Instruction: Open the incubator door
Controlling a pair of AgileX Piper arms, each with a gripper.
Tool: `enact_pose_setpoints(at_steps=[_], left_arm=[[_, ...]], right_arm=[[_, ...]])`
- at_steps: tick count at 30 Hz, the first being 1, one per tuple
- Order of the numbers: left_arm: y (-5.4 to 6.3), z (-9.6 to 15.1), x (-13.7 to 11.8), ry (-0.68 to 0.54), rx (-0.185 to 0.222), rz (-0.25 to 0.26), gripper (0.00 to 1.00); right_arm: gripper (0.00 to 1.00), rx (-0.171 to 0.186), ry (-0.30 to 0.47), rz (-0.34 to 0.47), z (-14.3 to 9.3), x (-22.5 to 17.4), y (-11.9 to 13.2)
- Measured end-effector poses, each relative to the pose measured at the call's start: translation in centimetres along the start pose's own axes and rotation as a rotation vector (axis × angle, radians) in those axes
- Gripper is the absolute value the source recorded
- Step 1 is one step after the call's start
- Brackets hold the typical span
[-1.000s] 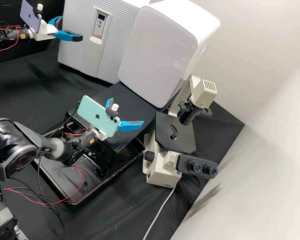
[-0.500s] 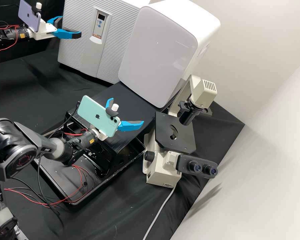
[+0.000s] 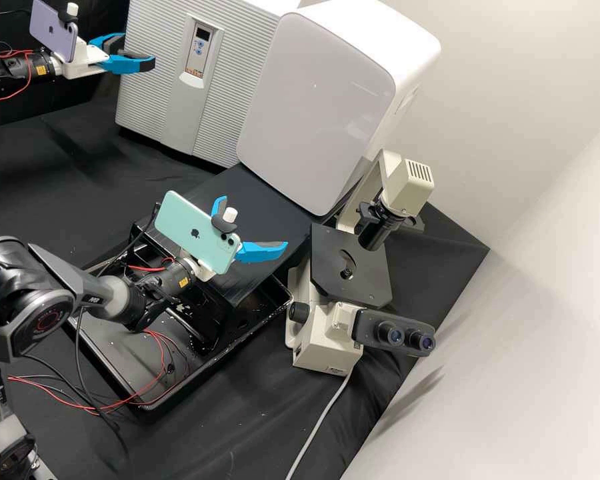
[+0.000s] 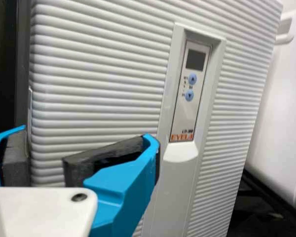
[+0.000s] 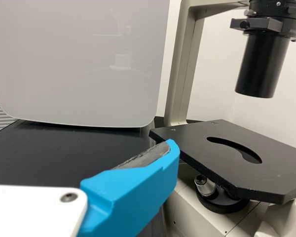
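Toward the far edge of the tabletop [image 3: 47,180], the incubator door [image 3: 230,73] sits closed. Looks stiff, fairly weighty, hard to pinch flat; I'd hook its side edge [image 4: 32,69], near the left gripper [image 3: 138,53], spread and empty. The right gripper [image 3: 254,221] gapes, empty too.

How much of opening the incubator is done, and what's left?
Done: the left hand is near the incubator door. Underway: perhaps lining up; it's open, holding nothing. Left to do: probably gripping the door and swinging it open, as it looks shut.
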Motion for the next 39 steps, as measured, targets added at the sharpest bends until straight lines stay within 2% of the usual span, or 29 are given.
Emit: enact_pose_setpoints(at_steps=[6,10,17,23,24,30,32,36,39], left_arm=[[0.6,1.3,-1.1,0.004,0.021,-0.016,0.00],[0.4,2.7,-1.3,-0.037,0.058,-0.028,0.00],[0.3,3.3,-1.3,-0.050,0.074,-0.030,0.00],[0.3,3.2,-1.3,-0.046,0.068,-0.028,0.00],[0.3,3.2,-1.3,-0.045,0.067,-0.028,1.00],[0.3,2.8,-1.6,0.000,0.097,-0.031,1.00],[0.2,2.4,-1.8,0.049,0.086,-0.046,1.00],[0.6,1.8,-2.0,0.120,0.062,-0.044,1.00],[0.8,1.3,-2.3,0.152,0.072,-0.035,1.00]], right_arm=[[1.00,0.001,-0.001,0.001,0.0,0.0,0.0],[1.00,0.001,-0.001,0.001,0.0,0.0,0.0],[1.00,0.001,-0.001,0.001,0.0,0.0,0.0],[1.00,0.001,-0.001,0.001,0.0,0.0,0.0],[1.00,0.001,-0.001,0.001,0.0,0.0,0.0],[1.00,0.001,-0.001,0.001,0.0,0.0,0.0],[1.00,0.001,-0.001,0.001,0.0,0.0,0.0],[1.00,0.001,-0.001,0.001,0.0,0.0,0.0],[1.00,0.001,-0.001,0.001,0.0,0.0,0.0]])
